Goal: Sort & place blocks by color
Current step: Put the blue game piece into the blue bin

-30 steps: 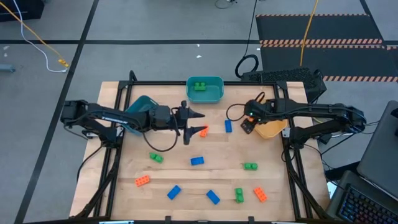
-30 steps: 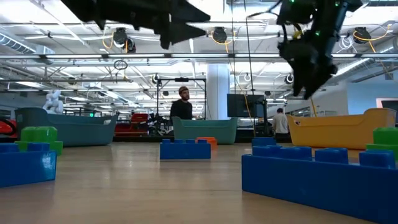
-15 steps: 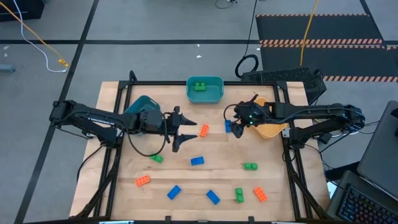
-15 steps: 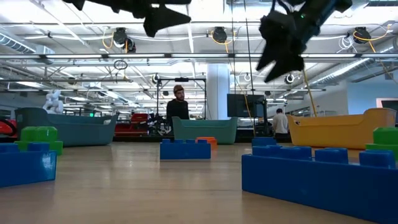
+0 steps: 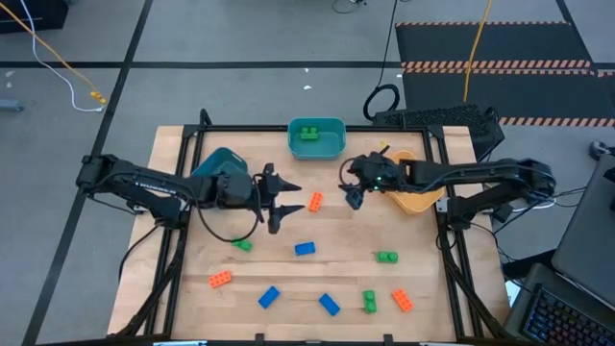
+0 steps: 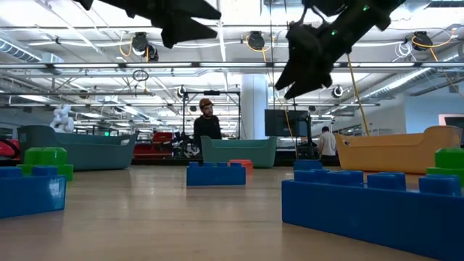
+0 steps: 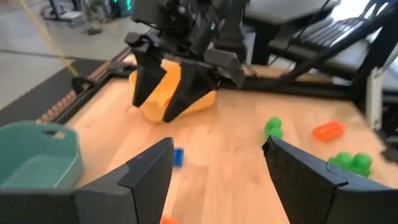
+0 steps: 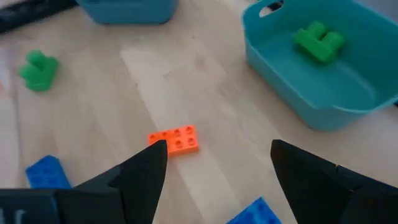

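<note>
Above blue block, right tool open.

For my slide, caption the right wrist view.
Open right gripper above a blue block, beside the teal bin holding a green block.

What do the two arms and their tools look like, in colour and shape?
Both arms are dark, nearly black, slim and jointed, with a black cable looping beside each. The left tool and the right tool each end in two flat, pointed black fingers. A small green light glows on the right arm's wrist.
</note>
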Tool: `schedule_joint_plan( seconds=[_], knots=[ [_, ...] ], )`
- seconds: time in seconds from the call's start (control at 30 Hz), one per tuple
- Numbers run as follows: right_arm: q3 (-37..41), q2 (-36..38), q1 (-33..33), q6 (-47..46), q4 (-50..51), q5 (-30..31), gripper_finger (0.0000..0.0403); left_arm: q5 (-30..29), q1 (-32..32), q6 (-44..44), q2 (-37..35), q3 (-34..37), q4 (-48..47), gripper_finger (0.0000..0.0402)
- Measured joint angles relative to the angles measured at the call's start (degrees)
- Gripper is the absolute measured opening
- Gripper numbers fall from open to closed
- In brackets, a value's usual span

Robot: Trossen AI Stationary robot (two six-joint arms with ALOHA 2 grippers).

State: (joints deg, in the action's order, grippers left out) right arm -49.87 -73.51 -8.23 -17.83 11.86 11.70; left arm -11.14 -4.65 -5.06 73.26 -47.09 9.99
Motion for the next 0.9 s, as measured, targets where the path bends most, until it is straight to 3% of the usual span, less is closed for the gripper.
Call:
schedule_joint_plan(
  seconds=[0.17, 0.27, 0.47, 0.63, 0.9],
  knots=[
    [-0.01, -4.92, -0.01, 6.23, -9.49, -6.1, 0.0279, -7.01, 0.3, -0.63, 0.69, 0.0, -5.29, 0.0255],
    [-0.02, -7.07, 0.09, 12.5, -14.86, -5.81, 0.0279, -8.9, 0.82, -1.27, 2.23, -0.07, -5.68, 0.0255],
    [-0.04, -9.44, -1.61, 21.69, -21.54, -4.06, 0.0279, -8.83, 0.99, -1.46, 4.05, 0.07, -5.61, 0.0255],
    [-0.04, -9.41, -2.62, 25.33, -21.81, -4.07, 0.0279, -4.65, 0.5, -4.37, 5.72, 0.04, -5.69, 0.0255],
    [0.0, -3.74, -2.67, 29.09, -24.89, -4.06, 0.0279, -3.34, -3.02, -7.87, 10.92, -0.25, -4.76, 0.0255]
  ],
)
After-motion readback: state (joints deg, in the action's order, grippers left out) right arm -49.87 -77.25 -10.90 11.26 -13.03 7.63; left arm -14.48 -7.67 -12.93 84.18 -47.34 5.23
